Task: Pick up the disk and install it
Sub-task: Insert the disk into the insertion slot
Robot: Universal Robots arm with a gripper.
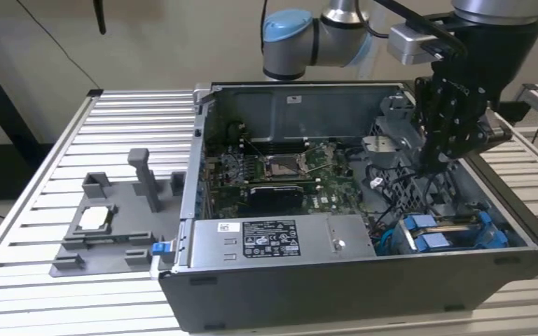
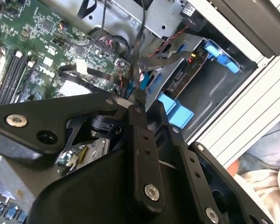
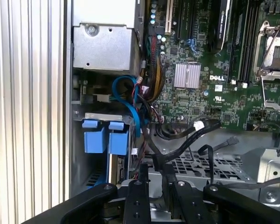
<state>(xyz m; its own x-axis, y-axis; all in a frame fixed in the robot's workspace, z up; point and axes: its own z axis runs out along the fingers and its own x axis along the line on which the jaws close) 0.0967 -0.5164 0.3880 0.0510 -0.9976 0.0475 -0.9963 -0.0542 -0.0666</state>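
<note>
The gripper [image 1: 434, 166] hangs over the disk [image 1: 433, 241], which seems snug in the case [image 1: 344, 294]; it is part open, and it should dodge the wires [image 3: 155, 84].

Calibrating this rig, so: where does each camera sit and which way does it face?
Exterior view: off the arm, high, looking down into the open case; arm and gripper show.
First wrist view: on the wrist, facing the motherboard; gripper linkage shows.
Second wrist view: likewise, facing the drive bay.
Both share the blue-framed disk.
</note>
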